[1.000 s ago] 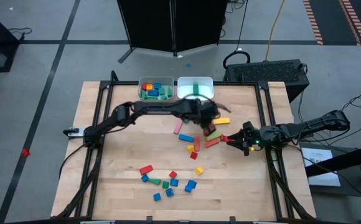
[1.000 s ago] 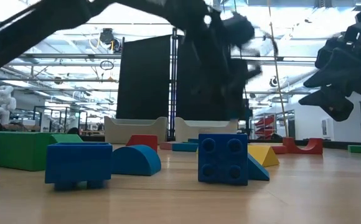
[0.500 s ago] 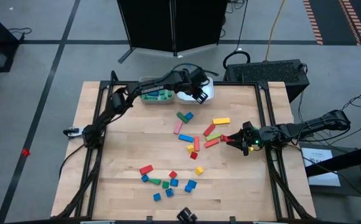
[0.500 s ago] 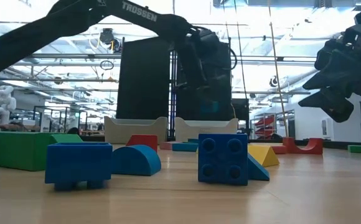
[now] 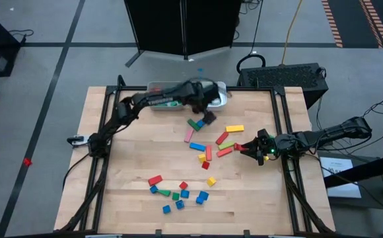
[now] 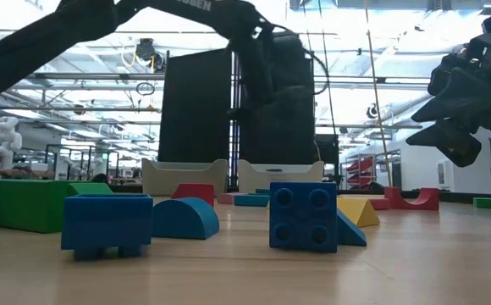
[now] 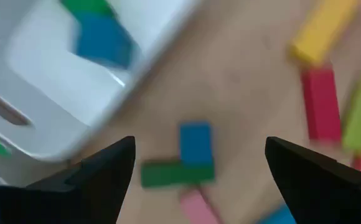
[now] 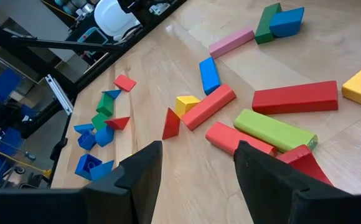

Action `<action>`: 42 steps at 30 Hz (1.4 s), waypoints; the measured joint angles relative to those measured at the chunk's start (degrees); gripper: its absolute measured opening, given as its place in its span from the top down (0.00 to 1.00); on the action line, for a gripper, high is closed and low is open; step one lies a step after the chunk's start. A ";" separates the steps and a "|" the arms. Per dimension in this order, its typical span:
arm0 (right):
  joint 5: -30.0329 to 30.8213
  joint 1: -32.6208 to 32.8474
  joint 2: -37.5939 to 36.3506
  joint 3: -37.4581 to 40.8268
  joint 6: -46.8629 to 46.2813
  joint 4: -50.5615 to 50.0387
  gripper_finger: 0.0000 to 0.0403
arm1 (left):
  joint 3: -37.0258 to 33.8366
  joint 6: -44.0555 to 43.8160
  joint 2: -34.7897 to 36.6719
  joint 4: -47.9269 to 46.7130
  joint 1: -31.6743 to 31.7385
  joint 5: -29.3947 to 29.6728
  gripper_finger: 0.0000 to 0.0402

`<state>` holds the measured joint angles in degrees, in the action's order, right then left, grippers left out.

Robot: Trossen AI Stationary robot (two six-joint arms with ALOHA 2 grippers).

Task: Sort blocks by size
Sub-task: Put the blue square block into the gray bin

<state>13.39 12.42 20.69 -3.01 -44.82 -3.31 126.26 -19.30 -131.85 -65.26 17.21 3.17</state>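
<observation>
near edge of the bench (image 5: 132, 211): a small cluster of blocks (image 5: 178, 192), mostly blue with some green and red, lies well apart from the bins and untouched.

mid bench: a second group of longer bars (image 5: 214, 149) in red, green, yellow, pink and blue lies between that cluster and the bins. the right claw (image 5: 245, 147) hangs just beside this group on its outer side, fingers apart and empty, waiting.

far edge: two pale bins stand side by side. the left bin (image 5: 160, 106) holds several green and blue blocks. the left claw (image 5: 208, 114) hovers just in front of the right bin (image 7: 56, 93), above a green bar and blue block (image 7: 196, 142) that touch each other. its fingers (image 7: 99, 171) stand wide apart with nothing between them. the wrist view shows a green and a blue piece inside that bin.

judgement: the step in hand looks like a return for another pick. sorting is well short of done, since both loose groups remain on the bench. the next move calls for lowering the left claw squarely over one piece, most likely the green bar, without dragging the touching blue block.
</observation>
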 joint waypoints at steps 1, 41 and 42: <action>0.00 -0.01 0.00 0.00 0.00 -0.02 0.52 | -0.07 0.30 -0.09 -0.81 -1.23 0.99 0.10; 0.00 -0.01 -0.02 0.00 -1.09 0.00 0.52 | -0.11 1.78 -11.87 1.18 -2.33 -0.76 0.62; 0.01 -0.01 -0.02 0.00 -1.09 -0.01 0.52 | -0.11 1.78 -11.85 1.22 -2.33 -0.76 0.64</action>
<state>13.40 12.41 20.67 -3.01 -45.91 -3.32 126.15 -17.52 -143.70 -64.03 14.87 2.42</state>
